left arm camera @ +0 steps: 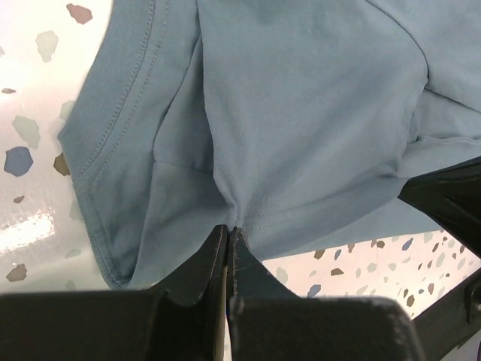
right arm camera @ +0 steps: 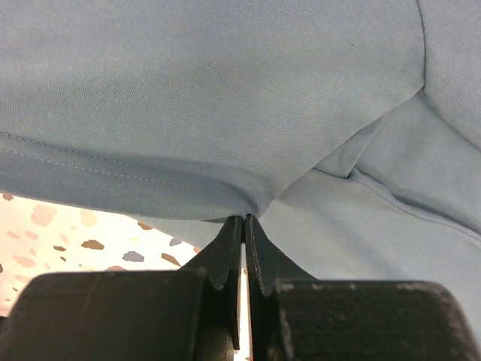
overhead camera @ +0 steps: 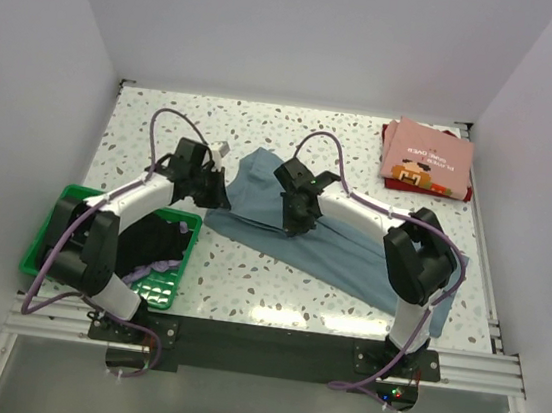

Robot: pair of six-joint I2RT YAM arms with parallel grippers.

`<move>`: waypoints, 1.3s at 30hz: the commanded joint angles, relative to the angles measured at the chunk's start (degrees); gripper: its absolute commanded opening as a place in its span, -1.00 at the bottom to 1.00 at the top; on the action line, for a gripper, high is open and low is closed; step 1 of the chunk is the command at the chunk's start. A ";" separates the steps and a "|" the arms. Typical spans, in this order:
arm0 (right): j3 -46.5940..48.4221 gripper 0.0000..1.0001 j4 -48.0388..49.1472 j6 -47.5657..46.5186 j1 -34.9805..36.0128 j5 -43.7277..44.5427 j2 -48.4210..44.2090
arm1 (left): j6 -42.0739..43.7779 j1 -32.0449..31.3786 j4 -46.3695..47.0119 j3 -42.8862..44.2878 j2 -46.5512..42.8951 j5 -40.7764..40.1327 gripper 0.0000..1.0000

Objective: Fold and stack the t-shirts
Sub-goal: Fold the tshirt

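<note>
1. Grey-blue t-shirt point(overhead camera: 341, 250) is lying rumpled mid-counter point(overhead camera: 247, 282), unfolded.
2. Left fingers point(left arm camera: 203, 263) and right fingers point(right arm camera: 225, 256) are each clamping closed on its hem.
3. Pink t-shirt point(overhead camera: 428, 157) is sitting folded atop a dark red t-shirt point(overhead camera: 387, 134), far right: two apparently done.
4. Black t-shirt point(overhead camera: 156, 240) and lavender t-shirt point(overhead camera: 154, 270) are waiting in the green basket point(overhead camera: 45, 239); three appear outstanding.

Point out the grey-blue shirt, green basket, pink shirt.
grey-blue shirt point(overhead camera: 349, 266): top view, flat cloth right of centre.
green basket point(overhead camera: 162, 296): top view, near-right corner wall.
pink shirt point(overhead camera: 428, 157): top view, middle of its folded front.
</note>
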 commanded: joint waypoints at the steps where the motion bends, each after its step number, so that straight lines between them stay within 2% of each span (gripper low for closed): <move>1: -0.10 -1.00 0.43 -1.21 0.02 -0.36 -0.76 | 0.19 -0.16 -0.63 -0.94 -3.17 -1.26 -1.00; 27: -1.68 -1.00 -3.00 -0.51 1.33 -1.24 -4.27 | 2.65 -1.04 -5.64 -1.20 -6.60 -2.67 -1.00; 39: -0.01 -1.00 -5.63 -1.91 3.62 -0.45 -2.52 | 4.41 -1.57 -8.71 -2.78 -6.86 -4.26 -1.00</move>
